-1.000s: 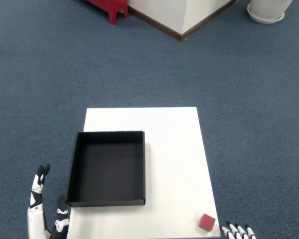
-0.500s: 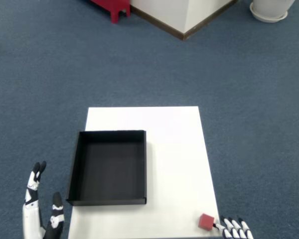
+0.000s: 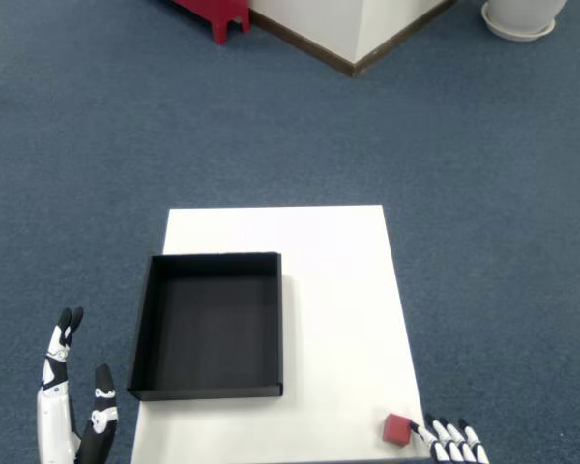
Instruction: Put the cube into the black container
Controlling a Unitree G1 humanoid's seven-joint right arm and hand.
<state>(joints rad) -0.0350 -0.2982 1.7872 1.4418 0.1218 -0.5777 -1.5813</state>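
Head view looked down at an angle on a white table standing on blue carpet. At the bottom right edge of the frame, only the fingertips of the right hand showed, black-tipped white fingers lying side by side and pointing up and to the left; the palm and thumb were cut off by the frame, so I could not tell whether the hand was open or closed, only that it held nothing visible. The red cube sat on the table just to the left of those fingertips, at the near right corner of the tabletop; the leftmost fingertip reached right up to the cube's right side, though whether it actually touched could not be made out. The black container, an open shallow tray with nothing seen inside it, lay well to the left of the hand and a little farther away from the robot, on the left half of the table with its left wall along the table's edge. The cube was outside it, well apart from its near right corner. The left hand rose at the bottom left of the frame, off the table, with its fingers extended upward. Far beyond the hand, at the top of the frame, were a red stool, a white wall corner with brown skirting, and a white round base at the top right.
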